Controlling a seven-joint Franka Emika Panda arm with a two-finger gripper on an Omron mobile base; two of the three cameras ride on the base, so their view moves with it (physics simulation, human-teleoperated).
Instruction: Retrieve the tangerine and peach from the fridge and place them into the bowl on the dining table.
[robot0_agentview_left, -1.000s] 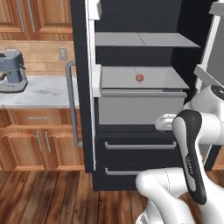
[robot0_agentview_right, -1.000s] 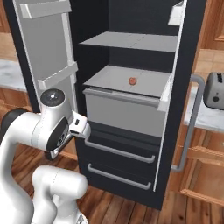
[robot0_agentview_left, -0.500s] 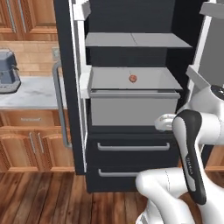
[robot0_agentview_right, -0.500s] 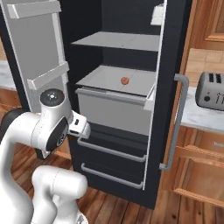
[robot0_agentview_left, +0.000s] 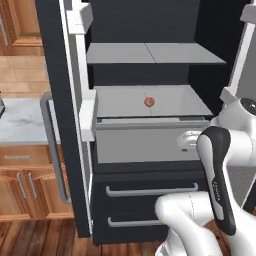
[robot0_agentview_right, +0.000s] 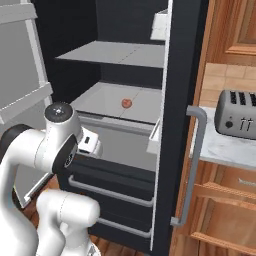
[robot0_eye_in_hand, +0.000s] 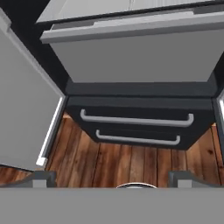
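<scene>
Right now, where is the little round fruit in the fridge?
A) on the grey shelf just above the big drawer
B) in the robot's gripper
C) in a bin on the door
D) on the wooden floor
A: the small reddish fruit sits alone on the light grey shelf inside the open fridge, just above the big grey drawer.

Inside the fridge (robot0_agentview_left: 65, 100), on the lower shelf (robot0_agentview_left: 120, 102), a peach (robot0_agentview_left: 149, 102); beneath, two drawers (robot0_eye_in_hand: 135, 118); right of fridge, a toaster (robot0_agentview_right: 239, 114).

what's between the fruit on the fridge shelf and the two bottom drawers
The grey bin front sits below the fruit and above the drawers, in the left base view.
</scene>
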